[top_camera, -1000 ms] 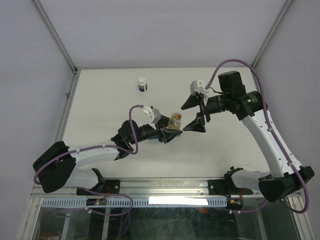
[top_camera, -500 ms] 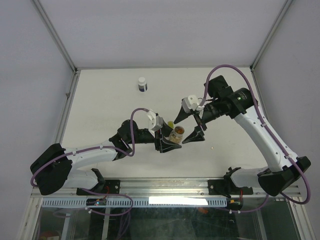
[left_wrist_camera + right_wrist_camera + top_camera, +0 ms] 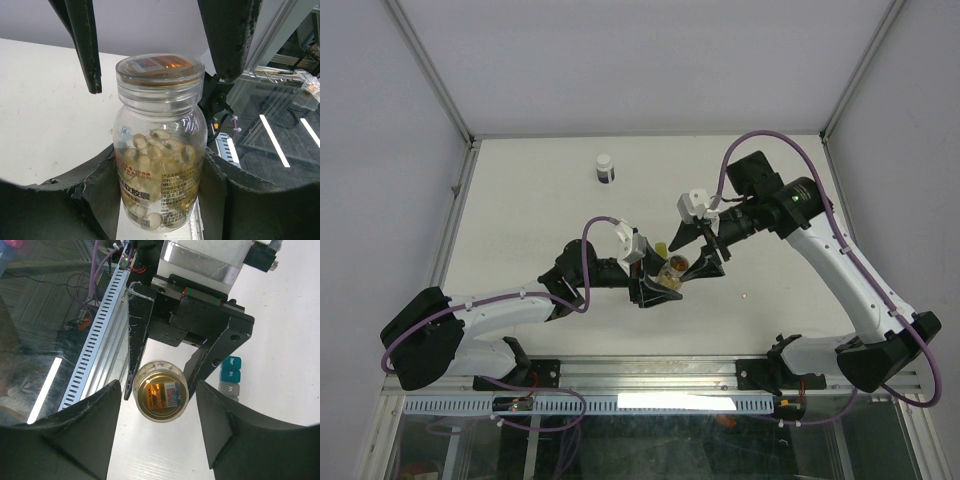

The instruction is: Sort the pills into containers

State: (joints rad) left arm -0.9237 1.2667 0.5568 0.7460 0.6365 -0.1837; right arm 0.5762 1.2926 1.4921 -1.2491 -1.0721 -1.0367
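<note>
White tabletop [image 3: 520, 200], pale walls [image 3: 620, 60] all round. A clear bottle [image 3: 159, 150] is clamped by the left gripper [image 3: 658, 282], with its cap [image 3: 160, 67] aimed at the right gripper [image 3: 694, 254], which is spread wide either side. Cream pills [image 3: 150, 150] are packed inside. The Chinese label [image 3: 160, 195] can't be read. The containers [image 3: 230, 375] are lying on the table just beyond.

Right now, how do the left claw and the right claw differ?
The left claw is shut on the body of the clear bottle; the right claw is open, its fingers flanking the lid without touching. The left claw holds the lower part; the right claw is at the lid end. Both surround one bottle.
</note>
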